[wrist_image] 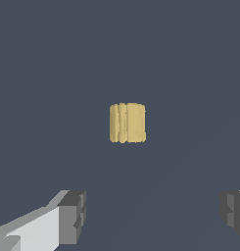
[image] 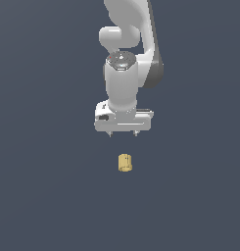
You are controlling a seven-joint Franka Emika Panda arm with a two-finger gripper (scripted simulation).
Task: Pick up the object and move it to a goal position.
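The object (image: 125, 163) is a small tan-yellow stubby cylinder with faint grooves, resting on the dark grey floor in the exterior view. My white gripper (image: 123, 134) hangs a short way above it and slightly behind, pointing down, not touching it. The jaws stand wide apart with nothing between them. In the wrist view the object (wrist_image: 127, 123) sits near the picture's centre, and the dark fingertips (wrist_image: 72, 215) show far apart at the picture's edge, well clear of the cylinder.
The white arm (image: 126, 59) rises above the gripper to the exterior view's upper edge. All around lies plain dark grey ground with no other object in sight.
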